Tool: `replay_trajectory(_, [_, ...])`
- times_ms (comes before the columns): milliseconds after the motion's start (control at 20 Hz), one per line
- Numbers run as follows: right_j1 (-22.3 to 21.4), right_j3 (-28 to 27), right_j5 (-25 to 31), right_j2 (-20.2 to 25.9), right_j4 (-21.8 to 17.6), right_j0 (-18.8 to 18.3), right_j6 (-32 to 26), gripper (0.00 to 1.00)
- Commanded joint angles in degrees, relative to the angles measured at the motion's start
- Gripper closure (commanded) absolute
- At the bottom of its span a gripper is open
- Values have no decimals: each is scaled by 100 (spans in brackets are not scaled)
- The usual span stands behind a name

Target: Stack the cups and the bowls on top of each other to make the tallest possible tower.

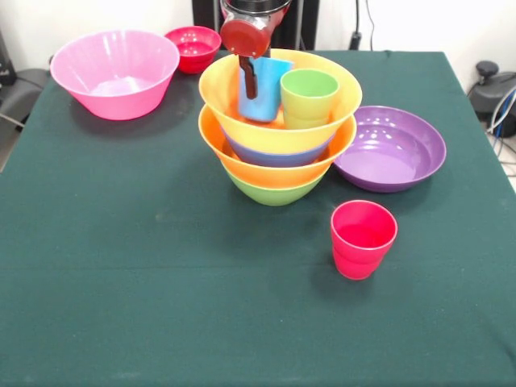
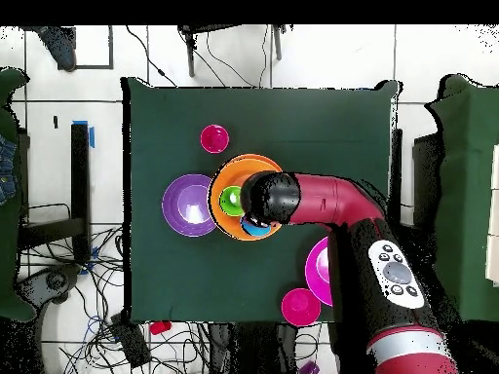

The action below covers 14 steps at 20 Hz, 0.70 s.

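Observation:
The tower stands mid-table: a green bowl (image 1: pixel 274 193) as base, an orange bowl (image 1: pixel 270 174), a blue bowl (image 1: pixel 278 158) and a yellow bowl (image 1: pixel 274 133) on top. In the top bowl a green cup (image 1: pixel 308 97) stands upright next to a light blue cup (image 1: pixel 266 90), which leans slightly. My gripper (image 1: pixel 250 79) comes down from above and is shut on the light blue cup's left wall; one finger (image 1: pixel 248 76) shows outside it. The red cup (image 1: pixel 363 239) stands alone on the cloth in front. In the overhead view my arm (image 2: pixel 322 200) covers part of the tower.
A wide purple bowl (image 1: pixel 391 149) sits right beside the tower. A large pink bowl (image 1: pixel 115 72) and a small red bowl (image 1: pixel 193 47) sit at the far left. The green cloth's edges (image 1: pixel 484 129) bound the table.

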Motion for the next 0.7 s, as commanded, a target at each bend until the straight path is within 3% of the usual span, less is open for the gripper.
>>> replay_trajectory(50, [158,-109,-87,356,-296,176,448,0])
replay_trajectory(700, [274,-692,6,597,-230,139,163,0])
